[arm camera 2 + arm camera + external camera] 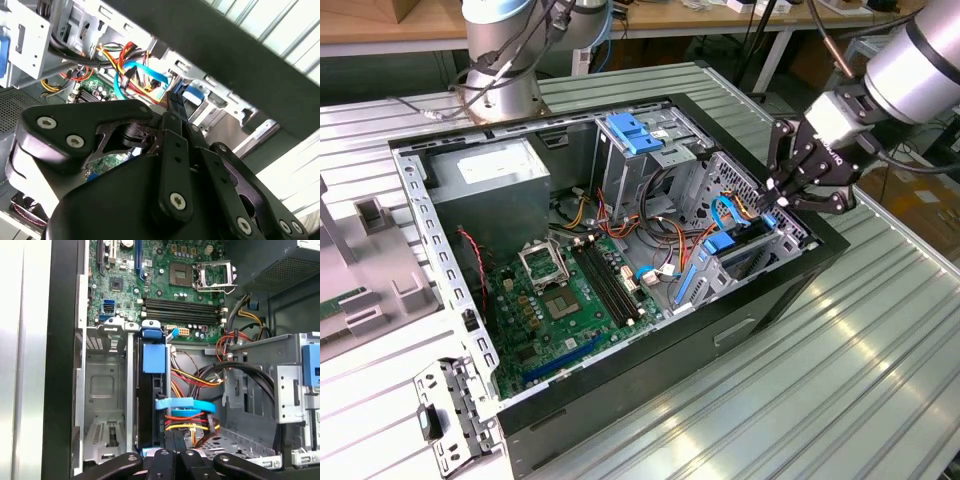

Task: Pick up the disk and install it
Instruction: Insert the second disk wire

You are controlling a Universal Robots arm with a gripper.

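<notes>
1 gripper (790, 192) moving slowly over the drive bay corner of the open PC case (800, 275).

Exterior view: I see it above the metal cage, toward that view's right. Second wrist view: fingers (176, 107) look pressed together, nothing between them. First wrist view: the disk (151, 390) stands on edge in its bay slot, blue carrier tab up, just beside the fingertips, with the motherboard (150, 280) beyond.

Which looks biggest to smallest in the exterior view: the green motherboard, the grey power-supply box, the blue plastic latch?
1. Green motherboard
2. Grey power-supply box, somewhat smaller
3. Blue plastic latch, clearly smallest
</notes>
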